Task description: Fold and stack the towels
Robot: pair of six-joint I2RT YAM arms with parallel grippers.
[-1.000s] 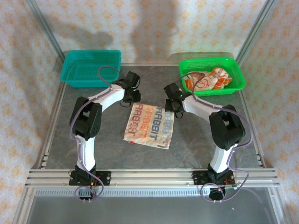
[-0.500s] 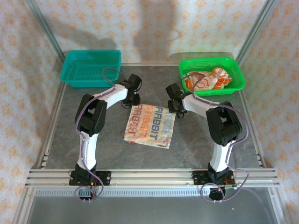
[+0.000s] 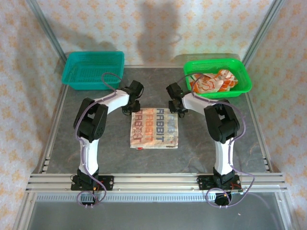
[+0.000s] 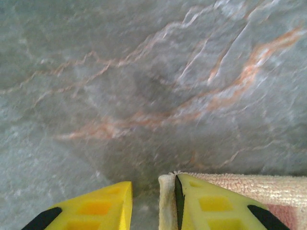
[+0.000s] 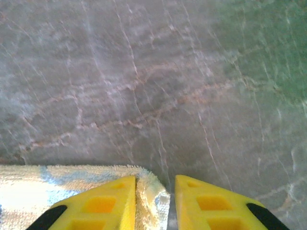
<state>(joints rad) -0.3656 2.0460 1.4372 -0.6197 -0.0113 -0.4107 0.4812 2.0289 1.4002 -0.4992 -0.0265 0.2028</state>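
One towel (image 3: 154, 128) lies flat on the table with its cream side up and orange lettering showing. My left gripper (image 3: 135, 108) is down at its far left corner. In the left wrist view the towel's curled edge (image 4: 166, 201) stands against one yellow finger (image 4: 211, 206), with a bare gap to the other, so the left gripper (image 4: 154, 194) is open. My right gripper (image 3: 176, 109) sits at the far right corner. There the towel corner (image 5: 152, 199) bulges between the fingers of the right gripper (image 5: 156, 194), which is open with a gap beside the corner. More towels (image 3: 211, 82) lie crumpled in the green basket.
The green basket (image 3: 218, 62) stands at the back right and a teal basket (image 3: 93, 69) at the back left. Metal frame posts rise at the table's back corners. Bare stone-patterned table surface (image 3: 96, 143) surrounds the flat towel.
The towel lay skewed and now lies square to the table. Both grippers stayed at the two corners of its far edge. The right gripper's jaws have come apart.
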